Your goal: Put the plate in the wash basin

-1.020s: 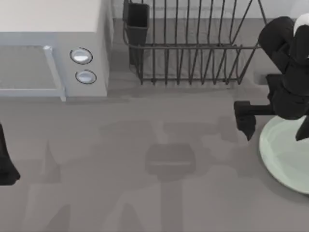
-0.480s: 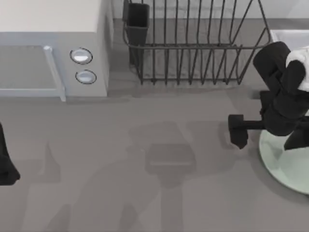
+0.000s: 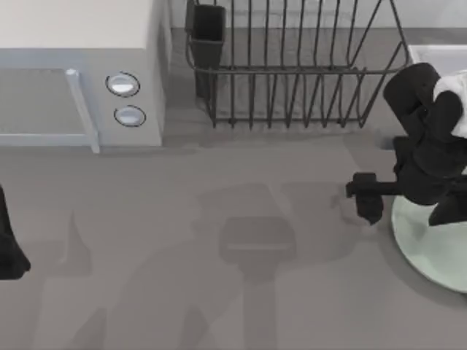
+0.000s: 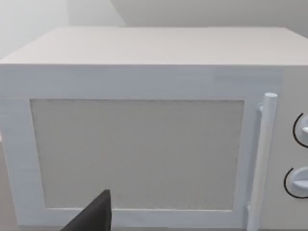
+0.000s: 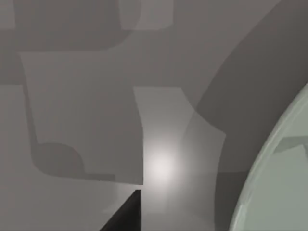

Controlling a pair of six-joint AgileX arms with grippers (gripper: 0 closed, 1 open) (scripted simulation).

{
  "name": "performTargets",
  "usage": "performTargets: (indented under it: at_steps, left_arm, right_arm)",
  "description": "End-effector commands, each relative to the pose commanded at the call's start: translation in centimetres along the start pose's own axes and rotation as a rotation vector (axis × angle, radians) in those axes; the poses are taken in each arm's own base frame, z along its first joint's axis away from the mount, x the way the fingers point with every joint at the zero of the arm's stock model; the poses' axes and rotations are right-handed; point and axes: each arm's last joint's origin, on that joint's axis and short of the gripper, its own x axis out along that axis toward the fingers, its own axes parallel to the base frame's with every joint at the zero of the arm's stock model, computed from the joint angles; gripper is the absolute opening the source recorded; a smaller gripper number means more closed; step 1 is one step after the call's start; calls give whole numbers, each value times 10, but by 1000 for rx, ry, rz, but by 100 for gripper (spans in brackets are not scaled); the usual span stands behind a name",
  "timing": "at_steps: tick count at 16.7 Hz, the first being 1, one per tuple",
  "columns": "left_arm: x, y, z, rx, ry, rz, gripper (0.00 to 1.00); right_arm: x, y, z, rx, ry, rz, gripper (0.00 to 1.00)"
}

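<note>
Top view: no writing is legible. Right gripper (image 3: pixel 368 208) hangs beside the plate (image 3: pixel 430 248); its finger spread cannot be told. It has barely shifted rightward.

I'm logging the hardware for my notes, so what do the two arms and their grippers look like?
The right arm is bulky, rounded and matte black, with one white segment near the top view's right edge. Its right gripper is black and blocky, on a straight black bar. The left arm is a plain black angular piece at the left edge. No cables or markings are visible.
</note>
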Motion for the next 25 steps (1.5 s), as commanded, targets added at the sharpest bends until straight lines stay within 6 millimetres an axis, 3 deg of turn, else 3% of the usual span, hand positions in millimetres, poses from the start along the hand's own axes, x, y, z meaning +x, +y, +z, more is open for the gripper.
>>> performTargets:
  at_steps: [8,16,17,21,25]
  left_arm:
    - [0,0,0,0,0,0,100]
    - [0,0,0,0,0,0,100]
    - [0,0,0,0,0,0,100]
    - [0,0,0,0,0,0,100]
    - [0,0,0,0,0,0,100]
  right_arm:
    - [0,0,0,0,0,0,2]
    - [0,0,0,0,0,0,0]
    - [-27,-2,6,10,-90,27,0]
    - [-39,1,14,10,-81,24,0]
    - [-90,10,34,10,-66,19,0]
